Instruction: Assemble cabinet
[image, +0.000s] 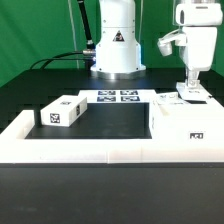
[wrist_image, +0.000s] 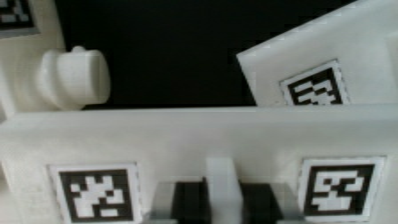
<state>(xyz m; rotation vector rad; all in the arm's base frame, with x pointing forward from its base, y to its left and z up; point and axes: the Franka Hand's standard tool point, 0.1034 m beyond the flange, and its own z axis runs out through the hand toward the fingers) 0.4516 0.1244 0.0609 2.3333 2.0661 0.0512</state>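
Observation:
My gripper (image: 187, 86) stands at the exterior view's right, its fingers down on a thin white tagged cabinet panel (image: 186, 98). In the wrist view the gripper (wrist_image: 221, 190) is shut on a raised strip in the middle of that panel, with the white strip between the dark fingers and a tag on either side. A second tagged white panel (wrist_image: 306, 70) lies tilted just beyond it, and a round white knob (wrist_image: 71, 75) sticks out beside it. A large white cabinet box (image: 185, 126) sits in front of the gripper. A smaller white tagged box (image: 62, 113) lies at the left.
The long low white L-shaped rail (image: 90, 152) runs along the front and up the left side. The marker board (image: 118, 97) lies at the back middle, before the arm's base (image: 117, 55). The black table (image: 115, 120) lies between the two boxes.

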